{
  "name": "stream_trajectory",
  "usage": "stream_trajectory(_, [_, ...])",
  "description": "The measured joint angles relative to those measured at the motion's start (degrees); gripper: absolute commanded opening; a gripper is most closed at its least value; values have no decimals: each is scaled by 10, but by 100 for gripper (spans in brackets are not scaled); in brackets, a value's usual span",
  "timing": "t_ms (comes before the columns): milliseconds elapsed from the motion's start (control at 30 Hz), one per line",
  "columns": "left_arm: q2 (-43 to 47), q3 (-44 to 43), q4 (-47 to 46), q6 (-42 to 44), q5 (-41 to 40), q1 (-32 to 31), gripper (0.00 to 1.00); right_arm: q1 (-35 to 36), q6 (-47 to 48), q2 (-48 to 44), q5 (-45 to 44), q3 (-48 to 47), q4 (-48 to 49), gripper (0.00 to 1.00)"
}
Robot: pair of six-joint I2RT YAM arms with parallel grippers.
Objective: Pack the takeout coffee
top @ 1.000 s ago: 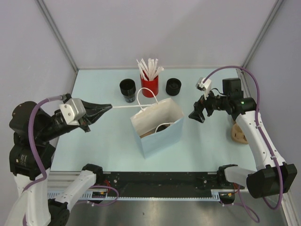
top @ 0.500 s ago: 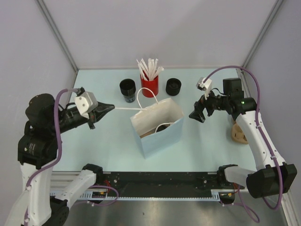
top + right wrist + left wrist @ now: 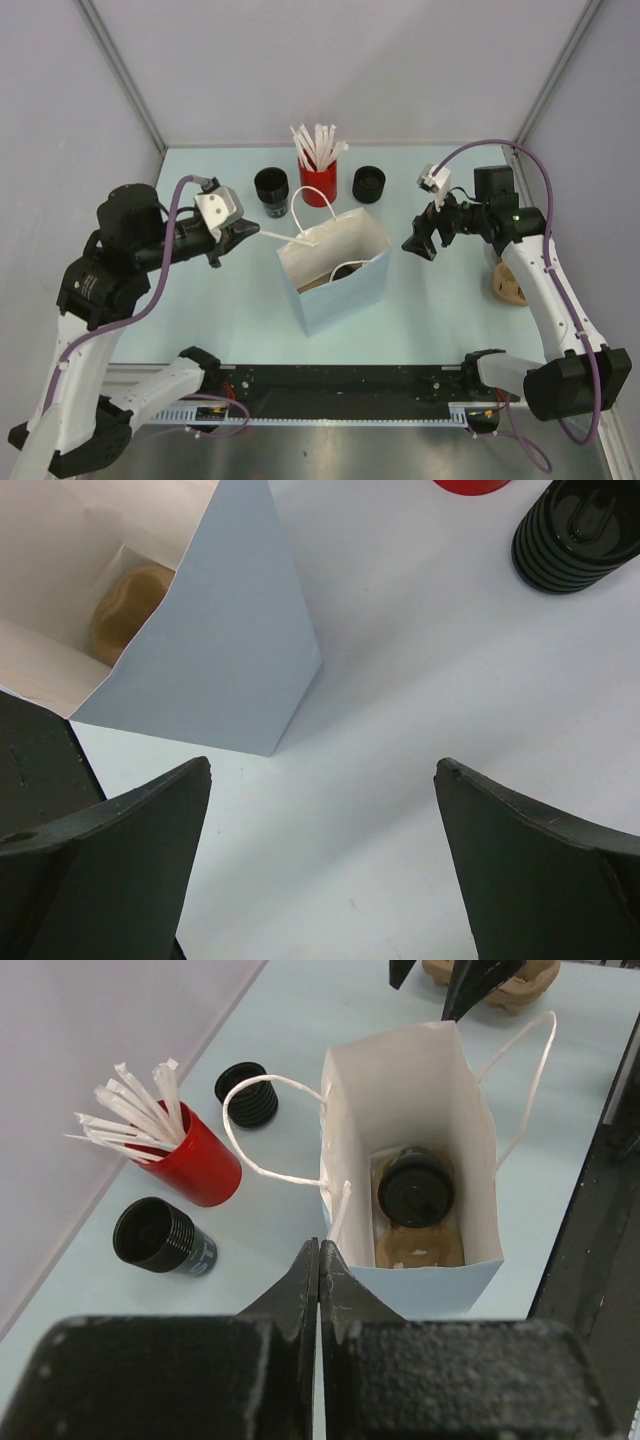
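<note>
Black-lidded coffee (image 3: 415,1188) sits inside the bag (image 3: 400,1090).
Left claw (image 3: 320,1255) is clamped on a white straw over the bag; deeper in, the round coffee stands in a tray (image 3: 425,1250), lid up; right claw (image 3: 420,245) gapes beside the bag.

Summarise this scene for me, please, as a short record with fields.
bag: white paper bag, upright, open
inside bag: cardboard tray holding one takeout coffee
on table: left black cup, right black cup, red cup of sticks between
second tray: table's right edge
left gripper: shut on white straw
right gripper: open, right of bag
</note>
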State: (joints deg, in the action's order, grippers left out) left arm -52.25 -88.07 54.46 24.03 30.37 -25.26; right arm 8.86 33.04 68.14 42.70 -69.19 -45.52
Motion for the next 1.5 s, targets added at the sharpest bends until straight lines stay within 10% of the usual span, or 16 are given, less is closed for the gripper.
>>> stream_trajectory(667, [-52,89,-40,41,-178,-197,0,-1,0,15,-5,0,0,100])
stream_trajectory(1500, [-52,199,-180,66,-201,-249,0,-1,0,30,-18,0,0,100])
